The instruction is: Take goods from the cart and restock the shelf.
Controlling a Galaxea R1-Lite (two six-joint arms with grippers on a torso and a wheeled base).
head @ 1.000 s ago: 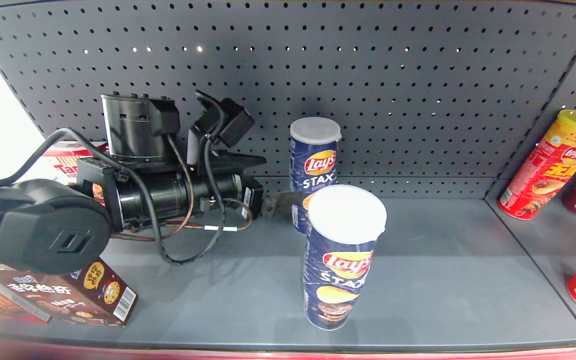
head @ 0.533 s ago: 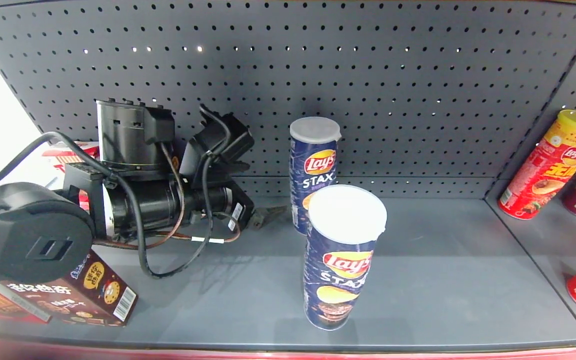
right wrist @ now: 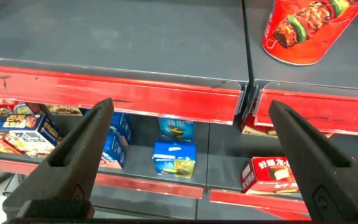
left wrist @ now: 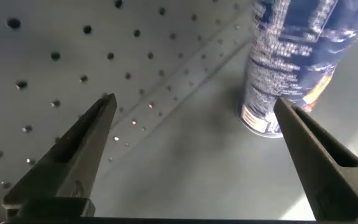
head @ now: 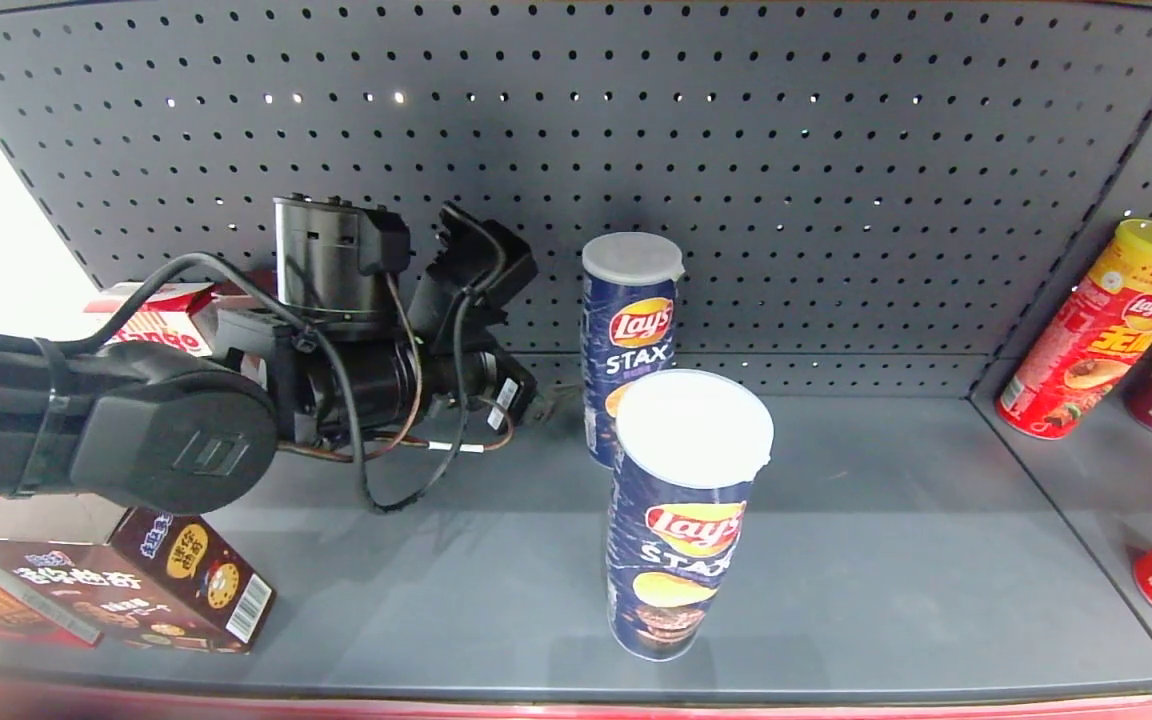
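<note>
Two blue chip cans with white lids stand upright on the grey shelf: one at the back near the pegboard, one in front. My left gripper hovers low over the shelf just left of the back can, apart from it. In the left wrist view it is open and empty, with the back can off to one side beyond its fingers. My right gripper is open and empty, in front of the shelf's red front strip.
A brown box lies at the shelf's front left, red boxes behind the left arm. Red cans stand on the neighbouring shelf to the right. Bare shelf lies right of the blue cans. Lower shelves hold small boxes.
My left gripper drew back leftward from the back can, then the arm swung right again and closer to the pegboard. Both cans kept their places.
</note>
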